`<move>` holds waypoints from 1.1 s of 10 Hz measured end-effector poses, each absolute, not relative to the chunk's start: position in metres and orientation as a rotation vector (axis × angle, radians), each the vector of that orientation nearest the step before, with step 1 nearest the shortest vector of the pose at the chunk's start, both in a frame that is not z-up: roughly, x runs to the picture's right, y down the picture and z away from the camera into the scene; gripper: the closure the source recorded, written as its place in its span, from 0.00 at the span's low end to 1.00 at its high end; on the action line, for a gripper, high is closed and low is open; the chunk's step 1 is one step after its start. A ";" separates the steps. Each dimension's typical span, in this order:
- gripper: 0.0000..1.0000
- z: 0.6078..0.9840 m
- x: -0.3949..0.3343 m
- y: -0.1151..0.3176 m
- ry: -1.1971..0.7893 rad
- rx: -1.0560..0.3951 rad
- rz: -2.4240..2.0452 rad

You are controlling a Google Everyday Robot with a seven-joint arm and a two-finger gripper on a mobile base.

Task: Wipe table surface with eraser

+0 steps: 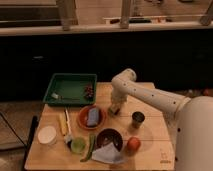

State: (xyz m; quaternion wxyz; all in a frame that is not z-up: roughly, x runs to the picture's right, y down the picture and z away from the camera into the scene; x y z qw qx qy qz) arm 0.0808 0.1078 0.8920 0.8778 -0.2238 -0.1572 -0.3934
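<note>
The light wooden table surface (150, 107) of planks fills the lower part of the camera view. My white arm reaches in from the right, with its elbow above the table's back edge. My gripper (114, 110) points down at the middle of the table, just right of the red plate. It is shut on the eraser (115, 112), a small block with a pale top and a dark underside that rests against the wood.
A green tray (70, 87) sits at the back left. A red plate (83, 120) holds a grey-blue block (92, 116). A metal cup (138, 119), dark bowl (109, 137), cloth (107, 153), red fruit (133, 144), green cup (77, 145) and white bowl (47, 135) crowd the front.
</note>
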 end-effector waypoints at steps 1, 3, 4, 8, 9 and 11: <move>1.00 0.888 0.082 0.114 -0.334 -0.469 -0.836; 1.00 0.886 0.099 0.128 -0.331 -0.486 -0.849; 1.00 0.888 0.109 0.130 -0.322 -0.495 -0.838; 1.00 0.904 0.133 0.115 -0.272 -0.500 -0.766; 1.00 0.909 0.129 0.104 -0.263 -0.488 -0.760; 1.00 0.913 0.104 0.089 -0.279 -0.469 -0.776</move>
